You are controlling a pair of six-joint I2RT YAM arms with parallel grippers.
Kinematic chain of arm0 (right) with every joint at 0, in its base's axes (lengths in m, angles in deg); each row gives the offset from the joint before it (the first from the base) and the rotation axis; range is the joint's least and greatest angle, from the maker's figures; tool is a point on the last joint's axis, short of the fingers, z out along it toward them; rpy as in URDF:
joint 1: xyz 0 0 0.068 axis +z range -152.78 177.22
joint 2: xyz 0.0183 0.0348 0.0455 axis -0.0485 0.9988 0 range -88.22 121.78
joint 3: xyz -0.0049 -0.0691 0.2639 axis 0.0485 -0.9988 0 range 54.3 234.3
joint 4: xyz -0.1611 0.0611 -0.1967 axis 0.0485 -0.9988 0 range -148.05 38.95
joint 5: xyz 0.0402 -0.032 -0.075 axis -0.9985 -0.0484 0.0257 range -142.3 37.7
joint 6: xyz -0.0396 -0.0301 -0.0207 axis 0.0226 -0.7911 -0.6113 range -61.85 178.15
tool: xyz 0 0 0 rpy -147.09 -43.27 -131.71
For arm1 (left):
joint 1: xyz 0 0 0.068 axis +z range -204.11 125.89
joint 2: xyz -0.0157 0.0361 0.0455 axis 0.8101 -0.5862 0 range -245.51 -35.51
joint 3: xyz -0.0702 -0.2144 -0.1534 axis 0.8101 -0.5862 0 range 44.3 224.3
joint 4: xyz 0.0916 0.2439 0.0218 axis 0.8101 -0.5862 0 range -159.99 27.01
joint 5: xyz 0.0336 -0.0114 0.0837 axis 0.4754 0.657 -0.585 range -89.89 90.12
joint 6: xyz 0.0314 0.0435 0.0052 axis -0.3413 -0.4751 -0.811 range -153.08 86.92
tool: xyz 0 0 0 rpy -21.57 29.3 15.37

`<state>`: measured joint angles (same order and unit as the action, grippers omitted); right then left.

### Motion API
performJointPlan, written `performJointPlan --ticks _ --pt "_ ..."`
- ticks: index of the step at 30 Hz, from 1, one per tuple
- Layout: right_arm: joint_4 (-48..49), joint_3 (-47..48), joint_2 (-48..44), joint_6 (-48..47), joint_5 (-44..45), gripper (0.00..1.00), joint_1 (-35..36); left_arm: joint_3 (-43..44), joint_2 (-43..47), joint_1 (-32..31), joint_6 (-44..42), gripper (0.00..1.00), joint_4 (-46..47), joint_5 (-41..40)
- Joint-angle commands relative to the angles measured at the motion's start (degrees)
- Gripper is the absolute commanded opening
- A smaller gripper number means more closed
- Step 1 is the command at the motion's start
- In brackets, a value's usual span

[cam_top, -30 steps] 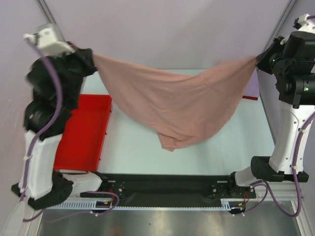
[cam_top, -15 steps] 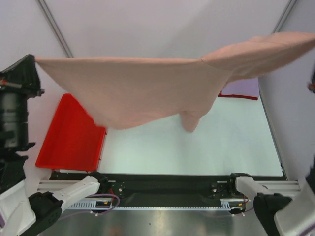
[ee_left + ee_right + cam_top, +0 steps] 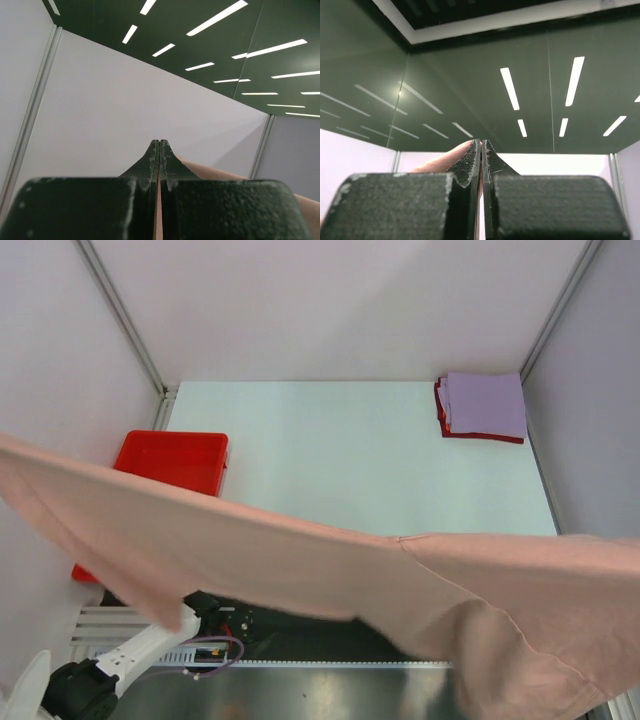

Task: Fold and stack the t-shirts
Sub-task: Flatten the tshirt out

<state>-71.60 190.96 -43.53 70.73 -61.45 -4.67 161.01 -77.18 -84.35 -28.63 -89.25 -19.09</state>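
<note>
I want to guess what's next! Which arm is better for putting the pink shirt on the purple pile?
Probably the right: the folded stack sits at the far right corner. The left gripper and right gripper both pinch the pink t-shirt, not yet folded.

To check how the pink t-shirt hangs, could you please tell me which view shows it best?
Top external: the pink t-shirt spans the whole lower frame. The left wrist view shows only a strip beside the shut left gripper; the right wrist view, a sliver by the shut right gripper.
</note>
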Motion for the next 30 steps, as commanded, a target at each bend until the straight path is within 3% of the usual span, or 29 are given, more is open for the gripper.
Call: performJointPlan --ticks 1,6,10,13,16,17,21,25,30 --pt "-1.16 -3.06 2.33 0.17 0.89 0.00 -0.13 -4.27 -1.04 -0.17 -1.81 0.00 1.56 1.89" --pt "0.60 -14.02 3.57 -1.33 1.41 0.00 -0.13 -18.23 -2.19 -0.17 -3.22 0.00 4.89 0.31" --pt "7.69 -36.56 2.25 -2.56 3.69 0.00 -0.13 -40.09 -4.20 -0.17 -2.97 0.00 13.15 -4.07" --pt "12.28 -48.12 2.60 -4.14 6.85 0.00 -0.13 -51.35 -9.73 0.09 -2.17 0.00 20.18 -7.76" --pt "19.55 -62.97 4.69 -6.07 9.05 0.00 -0.13 -55.52 -20.96 1.14 0.89 0.00 24.05 -9.18" --pt "21.33 -69.36 6.19 -6.68 9.06 0.00 -0.13 -56.06 -23.69 1.67 1.78 0.00 25.46 -9.19" --pt "31.89 -79.34 15.87 -8.54 10.55 0.00 -1.10 -54.30 -43.28 3.96 5.22 0.00 32.06 -8.83" --pt "40.85 -78.40 31.55 -8.89 7.83 0.00 -2.33 -42.72 -59.46 6.33 8.21 0.00 30.04 -8.58" --pt "45.15 -72.07 43.36 -9.85 6.77 0.00 -2.50 -33.23 -70.55 7.74 6.27 0.00 30.40 -7.61"
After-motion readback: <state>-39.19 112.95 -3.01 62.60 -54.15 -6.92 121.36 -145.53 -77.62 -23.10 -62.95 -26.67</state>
